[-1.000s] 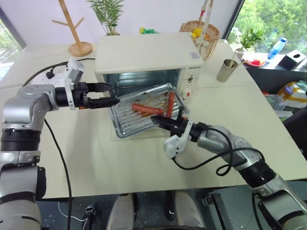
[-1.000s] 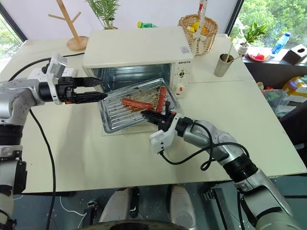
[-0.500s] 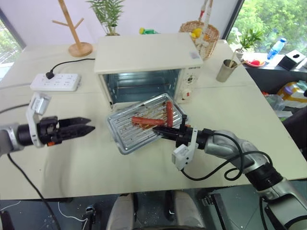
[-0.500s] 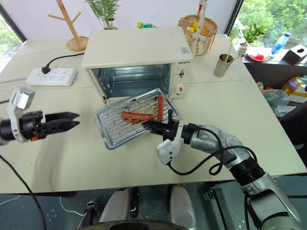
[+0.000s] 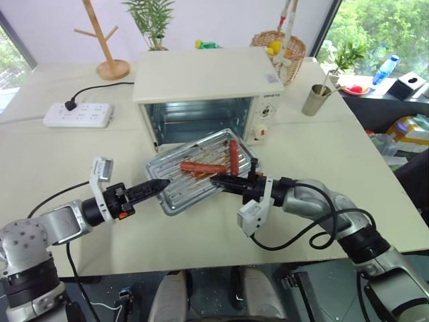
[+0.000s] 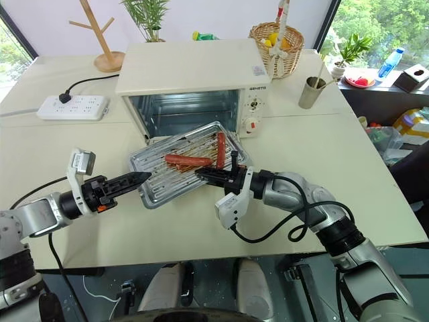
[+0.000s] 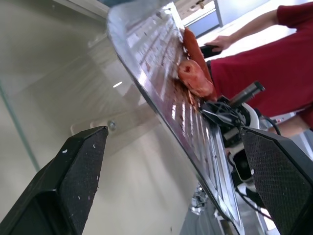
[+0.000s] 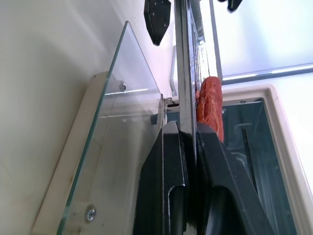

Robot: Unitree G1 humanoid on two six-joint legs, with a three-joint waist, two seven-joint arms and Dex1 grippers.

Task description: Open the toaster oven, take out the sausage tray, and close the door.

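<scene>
Two red sausages point(image 5: 203, 167) are lying on one sausage tray point(image 5: 175, 190), a ribbed silver pan hanging above the lowered glass door point(image 8: 115, 147) before the one cream toaster oven point(image 5: 205, 82). The right pincer point(image 5: 216, 180) is clamping the tray's near edge; the left pincer point(image 5: 159, 184) is gaping wide beside its corner.

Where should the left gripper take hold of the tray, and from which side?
Grip the tray's thin raised rim at its free left corner, coming in level from the robot's left. The right gripper is shut on the opposite edge, and the open left gripper already straddles that rim.
</scene>
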